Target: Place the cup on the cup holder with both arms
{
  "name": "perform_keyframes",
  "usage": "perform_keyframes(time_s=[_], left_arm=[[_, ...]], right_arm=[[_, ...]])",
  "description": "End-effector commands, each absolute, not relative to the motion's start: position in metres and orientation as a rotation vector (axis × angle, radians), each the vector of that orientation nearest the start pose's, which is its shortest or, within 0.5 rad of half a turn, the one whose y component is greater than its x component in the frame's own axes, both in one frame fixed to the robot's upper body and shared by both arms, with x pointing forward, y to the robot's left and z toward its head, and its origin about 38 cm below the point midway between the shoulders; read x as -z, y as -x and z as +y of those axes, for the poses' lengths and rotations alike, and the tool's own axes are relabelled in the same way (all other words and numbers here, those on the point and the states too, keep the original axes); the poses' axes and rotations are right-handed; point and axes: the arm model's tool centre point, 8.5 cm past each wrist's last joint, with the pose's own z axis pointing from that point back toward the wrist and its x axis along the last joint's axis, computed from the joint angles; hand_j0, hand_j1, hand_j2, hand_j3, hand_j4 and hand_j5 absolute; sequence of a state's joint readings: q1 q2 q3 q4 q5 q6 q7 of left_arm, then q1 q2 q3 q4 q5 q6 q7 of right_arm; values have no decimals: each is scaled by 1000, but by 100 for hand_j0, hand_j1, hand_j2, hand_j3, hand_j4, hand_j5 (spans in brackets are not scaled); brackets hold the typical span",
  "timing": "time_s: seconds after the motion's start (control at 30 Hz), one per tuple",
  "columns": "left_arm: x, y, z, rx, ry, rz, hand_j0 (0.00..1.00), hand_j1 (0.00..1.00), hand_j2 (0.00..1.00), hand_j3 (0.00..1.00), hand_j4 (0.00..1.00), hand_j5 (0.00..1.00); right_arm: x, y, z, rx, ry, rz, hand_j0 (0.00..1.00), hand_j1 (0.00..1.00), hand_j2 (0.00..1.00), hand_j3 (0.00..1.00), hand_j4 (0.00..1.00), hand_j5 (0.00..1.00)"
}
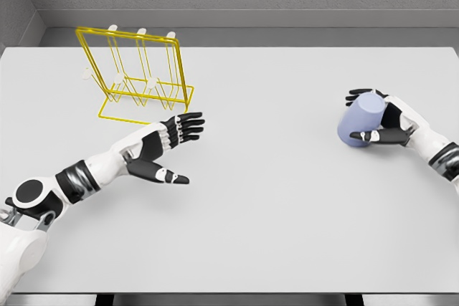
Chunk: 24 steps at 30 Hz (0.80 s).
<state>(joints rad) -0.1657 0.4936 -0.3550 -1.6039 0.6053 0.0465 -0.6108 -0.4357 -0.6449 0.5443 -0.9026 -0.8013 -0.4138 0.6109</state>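
Right hand (pixel 391 121) is clamped around the lavender cup (pixel 361 122), tilted at the tabletop's (pixel 272 206) right side. Left hand (pixel 168 145) has fingers spread, holding nothing, just in front of the yellow wire cup holder (pixel 136 77) at far left.

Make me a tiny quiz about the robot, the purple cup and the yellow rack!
1. True or false: the left hand holds the cup.
2. Where is the yellow cup holder? A) far left of the table B) near right C) centre
3. Fill in: the right hand is wrapped around the ____.

Key: 1 false, the left hand is open and empty. 2 A. 3 cup.
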Motion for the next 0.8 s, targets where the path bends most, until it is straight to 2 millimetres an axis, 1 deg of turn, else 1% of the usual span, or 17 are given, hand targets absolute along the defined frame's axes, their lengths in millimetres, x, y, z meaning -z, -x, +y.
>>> perform_keyframes(time_s=[0.0,0.07,0.13,0.3,0.47,0.57,0.77], left_arm=[[-112,-366,232,709,738,-1389,100,100,100,100,100,100],[-110,-367,233,703,736,-1385,100,100,100,100,100,100],[-107,-368,233,694,737,-1381,100,100,100,100,100,100],[-107,-368,233,695,736,-1381,100,100,100,100,100,100],[-107,-368,233,694,735,-1378,100,100,100,100,100,100],[-106,-368,233,693,735,-1379,100,100,100,100,100,100],[-104,-370,236,686,728,-1372,100,100,100,100,100,100]], right_arm=[[-77,-429,-396,-541,-354,-1507,66,66,66,66,66,66],[-80,-430,-396,-542,-352,-1515,67,67,67,67,67,67],[-87,-434,-396,-545,-350,-1532,67,67,67,67,67,67],[-95,-439,-393,-557,-353,-1552,67,67,67,67,67,67],[-108,-444,-382,-582,-377,-1587,68,68,68,68,68,68],[-115,-446,-373,-600,-397,-1608,69,69,69,69,69,69],[-122,-449,-342,-628,-473,-1647,69,69,69,69,69,69]])
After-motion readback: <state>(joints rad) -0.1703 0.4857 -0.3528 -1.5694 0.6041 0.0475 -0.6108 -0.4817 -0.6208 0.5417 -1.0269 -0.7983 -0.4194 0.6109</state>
